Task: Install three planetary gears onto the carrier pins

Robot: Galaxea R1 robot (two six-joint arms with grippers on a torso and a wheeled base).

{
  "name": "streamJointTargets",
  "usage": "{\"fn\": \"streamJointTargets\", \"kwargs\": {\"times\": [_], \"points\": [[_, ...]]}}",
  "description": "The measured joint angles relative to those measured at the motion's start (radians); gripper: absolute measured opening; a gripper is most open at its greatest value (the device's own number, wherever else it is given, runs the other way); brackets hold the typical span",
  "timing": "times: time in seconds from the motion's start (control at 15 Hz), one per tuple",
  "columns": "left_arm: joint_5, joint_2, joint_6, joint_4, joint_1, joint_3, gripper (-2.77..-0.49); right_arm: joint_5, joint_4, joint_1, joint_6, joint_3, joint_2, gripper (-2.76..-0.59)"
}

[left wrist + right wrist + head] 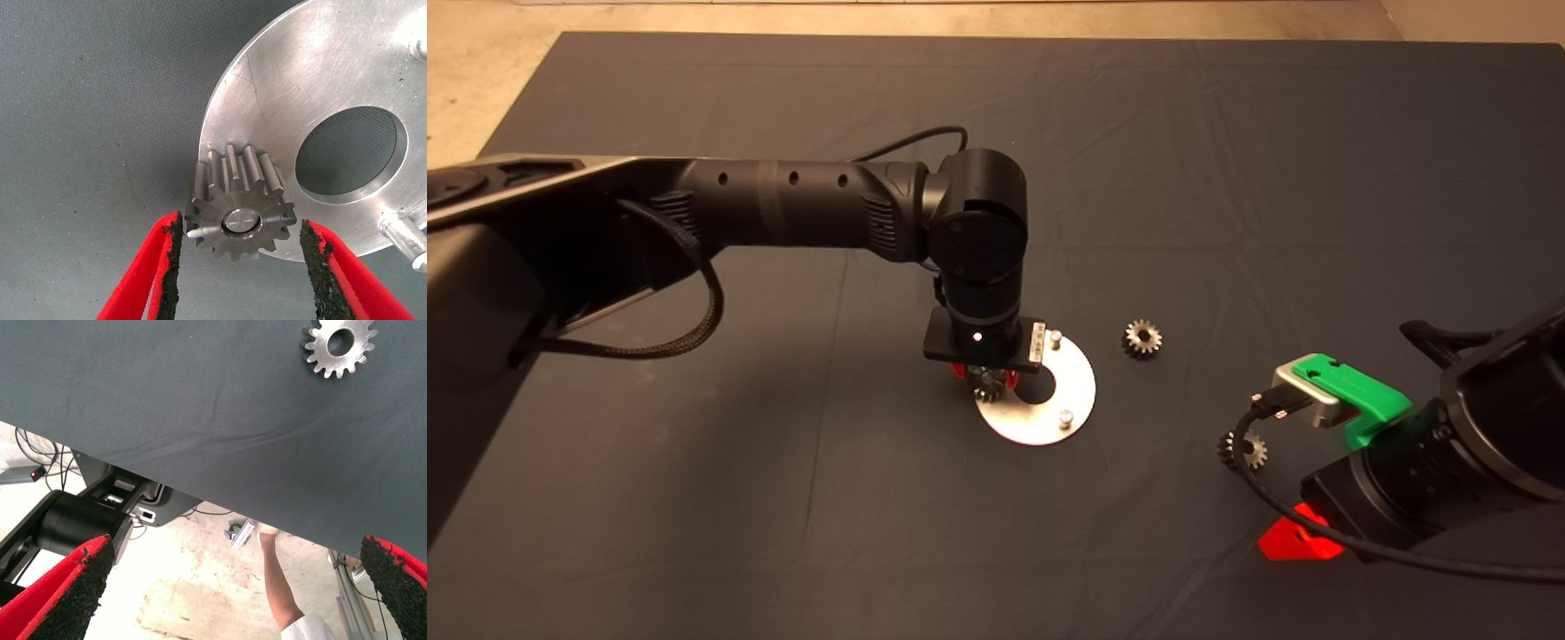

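One planetary gear sits on a carrier pin whose top shows in the bore, at the near left rim of the round metal disc. My left gripper stands open around this gear, with a thin gap on each side between the teeth and the pads. Two bare carrier pins stand on the disc. A second gear lies on the mat to the disc's right. A third gear lies farther right, beside my right gripper, which is open and holds nothing.
The left arm spans the mat from the left edge to the disc. The right arm's cable crosses the third gear. In the right wrist view a person's leg and a machine base show on the floor beyond the mat edge.
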Motion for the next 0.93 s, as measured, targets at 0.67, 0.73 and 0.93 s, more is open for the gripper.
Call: {"fn": "streamJointTargets", "kwargs": {"times": [0.67, 0.73, 0.93], "points": [[-0.001, -0.051, 0.023, -0.022, -0.009, 0.013, -1.57, 0.000, 0.000, 0.000, 0.000, 0.000, 0.000, -0.61], [-0.001, -0.065, 0.028, -0.023, -0.009, 0.017, -1.50, 0.000, 0.000, 0.000, 0.000, 0.000, 0.000, -0.61], [-0.001, -0.116, 0.058, -0.026, -0.022, 0.024, -1.36, 0.000, 0.000, 0.000, 0.000, -0.001, -0.009, -0.61]]}}
